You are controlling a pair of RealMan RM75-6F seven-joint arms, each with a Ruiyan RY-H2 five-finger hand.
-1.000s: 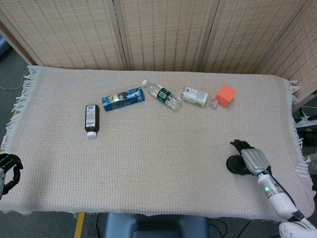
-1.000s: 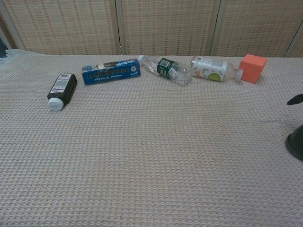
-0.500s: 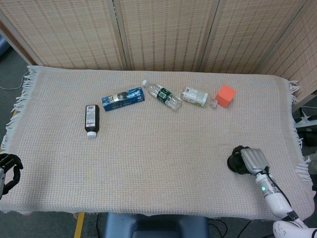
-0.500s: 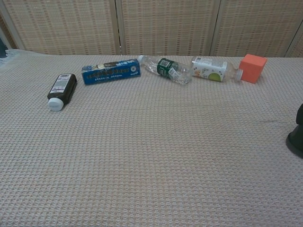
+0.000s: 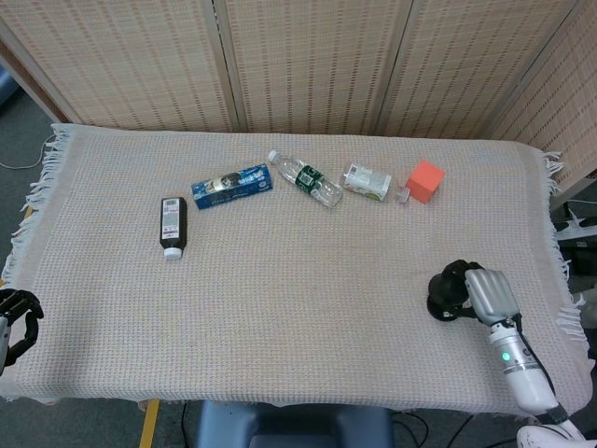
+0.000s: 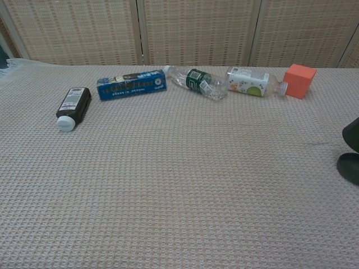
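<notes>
Only unreadable labels: blue box (image 6: 132,84), dark bottle (image 6: 73,105), juice bottle (image 6: 251,82).

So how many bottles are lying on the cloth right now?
3. A dark bottle with a white cap lies alone at the left. A clear bottle with a green label and a white-labelled bottle lie in the far row, between the blue box and the orange cube. None looks hidden.
</notes>
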